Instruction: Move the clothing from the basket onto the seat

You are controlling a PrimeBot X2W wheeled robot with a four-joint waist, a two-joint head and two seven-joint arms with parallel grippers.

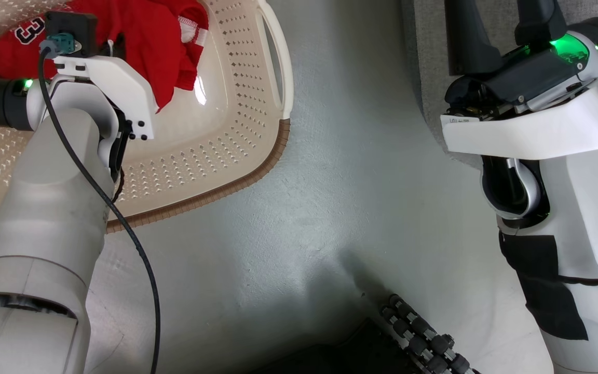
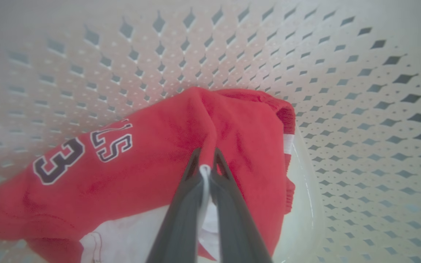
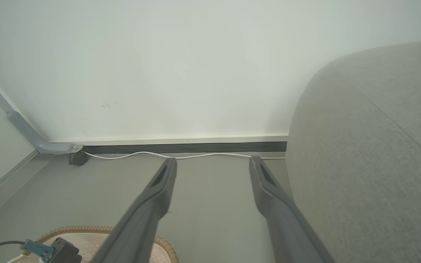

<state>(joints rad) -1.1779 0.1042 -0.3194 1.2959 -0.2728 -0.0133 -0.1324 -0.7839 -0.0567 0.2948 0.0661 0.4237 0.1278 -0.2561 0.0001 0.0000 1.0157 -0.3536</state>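
In the basket (image 2: 360, 109) the left hand (image 2: 207, 160) pinches clothing (image 2: 152, 164); right hand (image 3: 212, 164) gapes wide near the seat (image 3: 371, 146).

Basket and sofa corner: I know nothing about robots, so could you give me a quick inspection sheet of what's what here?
Surface: smooth grey floor; the basket stands on it.
Job's things: red clothing with a number 3 lies in the cream basket; the grey seat is on the robot's right.
Clutter: nothing seen.
Grippers: left gripper shut on a fold of the clothing inside the basket; right gripper open and empty, above the floor beside the seat.
Cables: black cable runs along the left forearm; white cable lies along the skirting.
Surroundings: white wall, dark skirting, a grey metal bar in the corner.
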